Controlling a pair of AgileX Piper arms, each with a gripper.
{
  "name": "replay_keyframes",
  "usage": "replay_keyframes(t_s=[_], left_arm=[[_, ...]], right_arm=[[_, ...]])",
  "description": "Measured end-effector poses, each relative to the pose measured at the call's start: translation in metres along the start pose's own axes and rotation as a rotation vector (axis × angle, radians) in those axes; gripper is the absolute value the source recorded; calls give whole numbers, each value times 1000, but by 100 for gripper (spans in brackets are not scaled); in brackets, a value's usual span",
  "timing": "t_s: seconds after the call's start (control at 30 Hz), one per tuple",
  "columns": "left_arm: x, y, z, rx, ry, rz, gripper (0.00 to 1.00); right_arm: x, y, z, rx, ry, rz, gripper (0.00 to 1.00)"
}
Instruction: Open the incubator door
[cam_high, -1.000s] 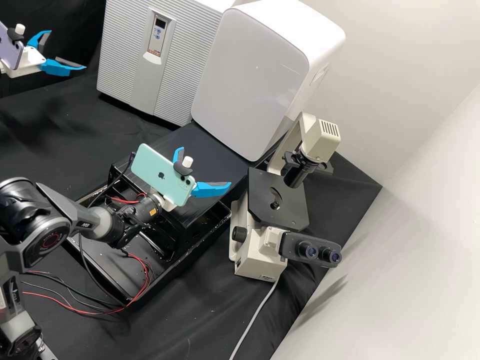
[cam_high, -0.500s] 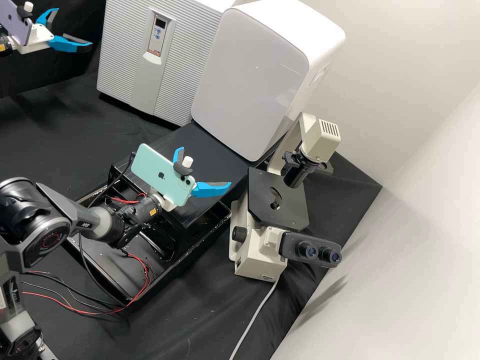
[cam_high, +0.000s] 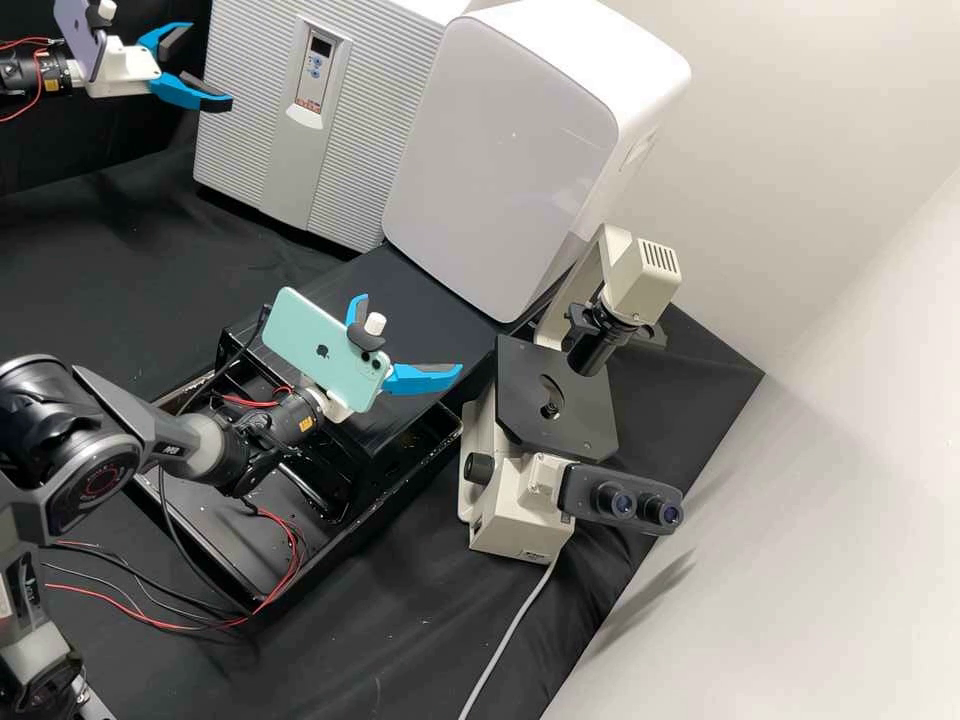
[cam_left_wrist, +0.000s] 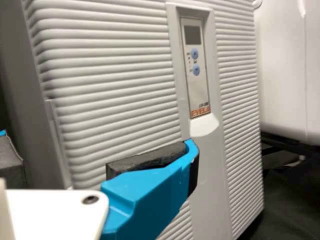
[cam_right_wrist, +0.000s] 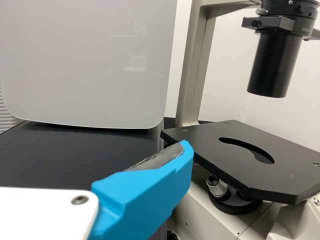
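In the high view my left gripper (cam_high: 210, 66) is open at the upper left, beside the left edge of the ribbed light grey incubator (cam_high: 250, 130), whose door is closed. A control panel (cam_high: 317, 72) runs down its front. The left wrist view has my left gripper (cam_left_wrist: 100, 150) in front of the incubator (cam_left_wrist: 115, 100), one finger overlapping the strip below the panel (cam_left_wrist: 195, 60); I cannot tell if they touch. My right gripper (cam_high: 410, 335) stands open and empty above the black stand, with one finger of the right gripper (cam_right_wrist: 95, 157) large in the right wrist view.
A glossy white cabinet (cam_high: 500, 150) adjoins the incubator's right side. The microscope (cam_high: 555, 400) stands right of my right gripper, its stage (cam_right_wrist: 240, 155) close by in the right wrist view. Red and black wires (cam_high: 290, 560) lie by the black stand (cam_high: 400, 270).
My left gripper has moved right and slightly up in the high view, to the incubator's left edge, its fingers still apart. The right arm has kept still.
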Motion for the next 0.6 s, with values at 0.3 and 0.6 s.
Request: replay_keyframes(t_s=[0.3,0.6], left_arm=[[18,-1,-15,-107,-23,36,100],[31,-9,-11,-129,-56,25,100]], right_arm=[[0,0,0,0,0,0,100],[0,0,0,0,0,0,100]])
